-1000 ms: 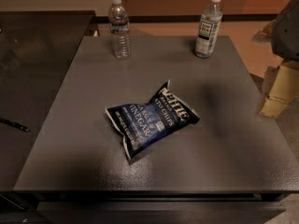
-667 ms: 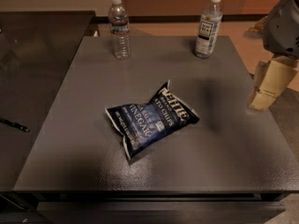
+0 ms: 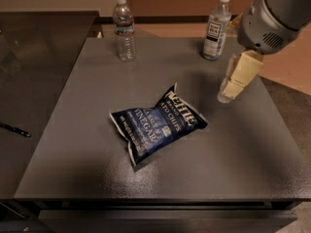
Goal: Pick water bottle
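While jaws hover right | water bottle [image 3: 125, 29] well apart, back-left | jaw gap: fully open

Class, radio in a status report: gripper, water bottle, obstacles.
Gripper above table, right side. Water bottle upright, far left, untouched. Chip bag mid-table; taller bottle nearer gripper.

Gripper [image 3: 232, 85] now farther over table [image 3: 82, 110]

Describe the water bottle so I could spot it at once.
Find the grey table with a blue chip bag at its middle. Two bottles stand near its far edge; the water bottle is the left one, away from the robot's hand hovering at the right. It is ribbed, with a narrow label band, unlike the taller bottle with its large label.
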`<state>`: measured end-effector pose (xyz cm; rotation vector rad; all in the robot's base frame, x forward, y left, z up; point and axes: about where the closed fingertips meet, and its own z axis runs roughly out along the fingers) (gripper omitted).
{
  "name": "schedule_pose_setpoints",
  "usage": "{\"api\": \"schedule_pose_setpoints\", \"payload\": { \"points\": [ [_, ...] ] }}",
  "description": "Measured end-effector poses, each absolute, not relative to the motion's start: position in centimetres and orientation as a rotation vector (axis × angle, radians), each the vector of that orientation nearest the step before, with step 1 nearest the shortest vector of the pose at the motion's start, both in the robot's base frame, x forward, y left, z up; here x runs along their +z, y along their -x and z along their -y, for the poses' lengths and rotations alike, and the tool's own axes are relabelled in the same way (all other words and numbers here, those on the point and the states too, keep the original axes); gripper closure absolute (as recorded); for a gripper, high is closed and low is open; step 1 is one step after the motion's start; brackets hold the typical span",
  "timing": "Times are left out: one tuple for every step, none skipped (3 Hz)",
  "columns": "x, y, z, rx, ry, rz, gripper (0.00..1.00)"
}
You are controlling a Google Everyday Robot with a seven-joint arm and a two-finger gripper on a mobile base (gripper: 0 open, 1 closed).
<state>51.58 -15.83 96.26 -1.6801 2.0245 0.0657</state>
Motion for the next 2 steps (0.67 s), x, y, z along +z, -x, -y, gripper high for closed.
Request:
{"api": "schedule_pose_setpoints", "payload": {
  "points": [
    [95.9, -54.9, 13.0, 0.109, 1.64, -1.988, 0.0],
    [95.7, -58.5, 9.7, 0.142, 1.592, -1.973, 0.0]
  ]
}}
